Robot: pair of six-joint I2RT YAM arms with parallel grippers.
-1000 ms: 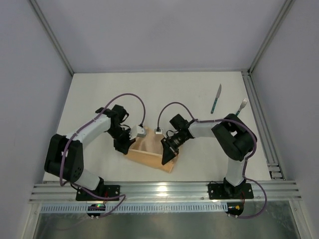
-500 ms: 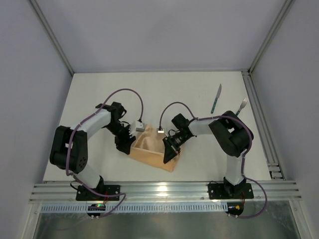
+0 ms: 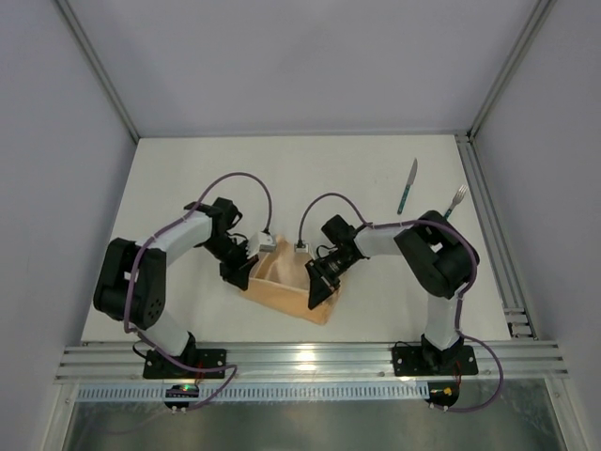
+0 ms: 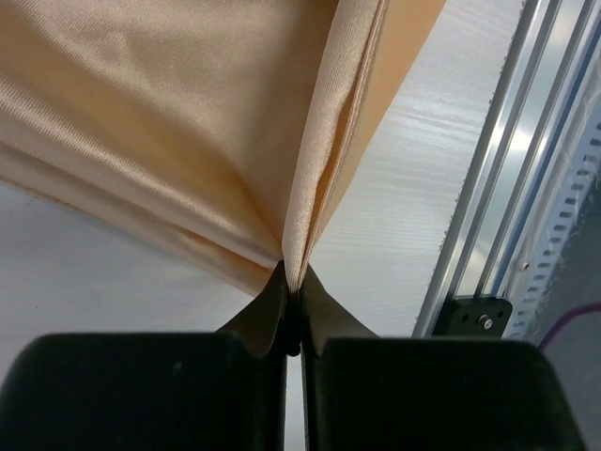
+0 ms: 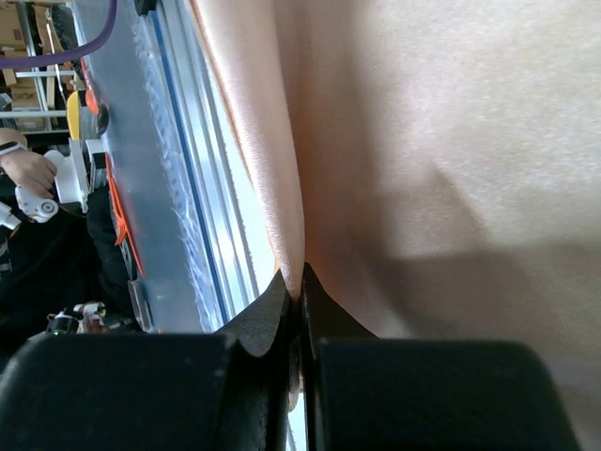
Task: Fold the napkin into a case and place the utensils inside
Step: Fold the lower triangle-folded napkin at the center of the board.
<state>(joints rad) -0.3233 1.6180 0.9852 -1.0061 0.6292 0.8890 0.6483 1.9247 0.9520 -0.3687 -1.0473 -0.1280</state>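
My left arm (image 3: 174, 238) and right arm (image 3: 380, 242) have white shells, black joints and looping purple cables (image 3: 246, 176); my left gripper (image 4: 292, 284) and right gripper (image 5: 296, 282) have matte black fingers (image 4: 267, 318).

**Bright overhead view, soft wrist close-ups**

From above I get bright, even light with only faint shadows under the arms (image 3: 178, 240), and a white glare patch on the metal rail (image 3: 300, 357). On my left wrist camera the napkin (image 4: 169, 113) gleams just ahead of the left gripper (image 4: 292, 282), whose dark fingers (image 4: 141, 395) blur. Beyond the right gripper (image 5: 296, 282), a soft grey shadow crosses the napkin on its right.
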